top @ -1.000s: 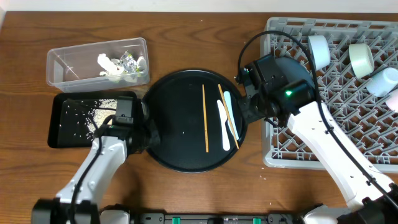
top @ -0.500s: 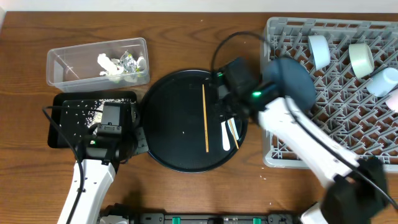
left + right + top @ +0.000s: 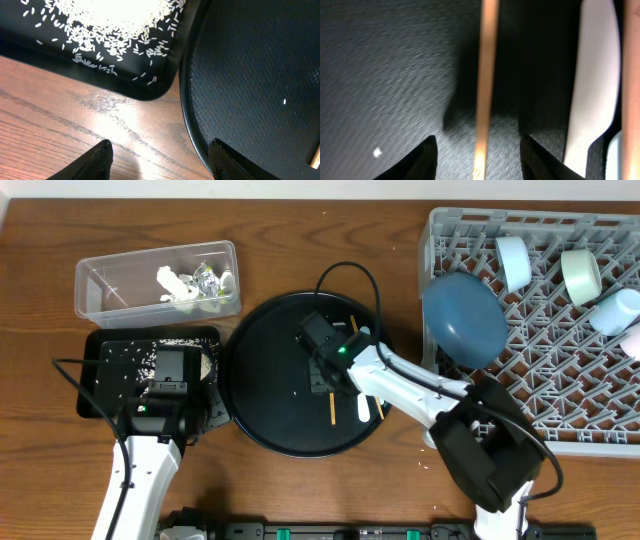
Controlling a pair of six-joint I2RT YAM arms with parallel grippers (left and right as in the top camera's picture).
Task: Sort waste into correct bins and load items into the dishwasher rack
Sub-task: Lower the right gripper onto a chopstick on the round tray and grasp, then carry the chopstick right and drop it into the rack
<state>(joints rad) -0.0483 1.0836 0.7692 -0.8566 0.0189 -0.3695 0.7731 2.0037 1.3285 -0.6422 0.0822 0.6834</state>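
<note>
Right gripper (image 3: 477,150), released, is straddling a thin wooden chopstick (image 3: 487,75) on the round black tray (image 3: 380,75), seemingly to pinch it; left gripper (image 3: 161,152) is hovering released

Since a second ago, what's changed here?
The right gripper swung left from the rack to the round tray and now straddles a chopstick, open. The left gripper drew back from that tray's edge. Cups, spoons, tub stayed.

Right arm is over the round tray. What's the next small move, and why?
Probably lower the right gripper slightly and close on the chopstick: the wrist view shows its open jaws straddling that stick, which lies flat on the round black tray, with nothing gripped yet.
</note>
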